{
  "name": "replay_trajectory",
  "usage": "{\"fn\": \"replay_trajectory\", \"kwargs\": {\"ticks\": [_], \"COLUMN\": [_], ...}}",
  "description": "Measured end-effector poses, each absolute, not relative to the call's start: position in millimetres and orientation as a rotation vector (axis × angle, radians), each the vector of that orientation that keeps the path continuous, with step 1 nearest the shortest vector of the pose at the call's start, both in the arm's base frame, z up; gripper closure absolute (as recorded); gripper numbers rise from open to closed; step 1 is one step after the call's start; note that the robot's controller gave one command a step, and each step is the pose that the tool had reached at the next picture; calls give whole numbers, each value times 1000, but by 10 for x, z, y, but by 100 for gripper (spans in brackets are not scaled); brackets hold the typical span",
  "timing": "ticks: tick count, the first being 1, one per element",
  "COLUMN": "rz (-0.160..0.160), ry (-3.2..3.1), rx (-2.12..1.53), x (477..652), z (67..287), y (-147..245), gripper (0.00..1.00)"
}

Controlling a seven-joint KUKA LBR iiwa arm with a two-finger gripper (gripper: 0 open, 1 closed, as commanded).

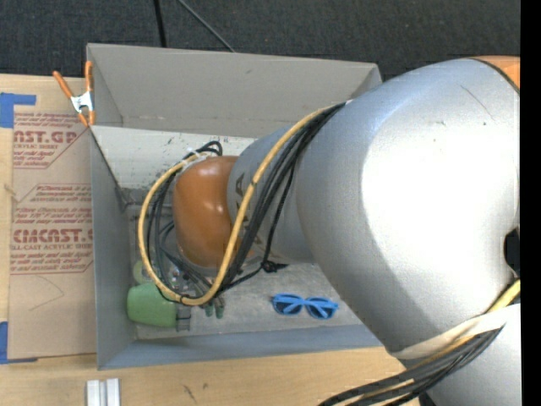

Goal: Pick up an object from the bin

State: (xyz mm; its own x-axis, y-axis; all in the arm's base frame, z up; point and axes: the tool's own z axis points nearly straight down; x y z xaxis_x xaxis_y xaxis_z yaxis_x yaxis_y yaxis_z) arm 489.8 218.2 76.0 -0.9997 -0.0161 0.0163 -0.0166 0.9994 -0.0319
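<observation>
Checking in from the remote station: the pick isn't done yet, as far as I can judge. The arm is down inside the bin, and the gripper sits low in the near-left corner, right up against a green lump. Nothing is lifted off the bin floor. Whether the gripper is spread or pressed together I honestly can't tell, since the wrist and its wiring cover that bit, so I won't call it a grasp. What's left, I'd guess: get a firm grip, then lift clear of the walls.

On the stuff itself: the green lump is rounded and matte, and looks soft or rubbery, a bit like a stubby cup lying on its side. A pale green piece sits just behind it against the left wall, too hidden to name. The blue sunglasses are thin shiny plastic, lying flat near the front wall, well apart from the gripper. The bin is dull grey sheet metal with a speckled floor. The wrist has a smooth, glossy orange cover with cables looped around it, black plus one yellowish
</observation>
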Motion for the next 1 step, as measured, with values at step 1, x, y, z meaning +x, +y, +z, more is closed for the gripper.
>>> {"fn": "replay_trajectory", "kwargs": {"ticks": [1], "rz": [-7], "ry": [-3151], "rx": [24], "x": [4989], "z": [2228], "y": [2328], "gripper": [100]}}
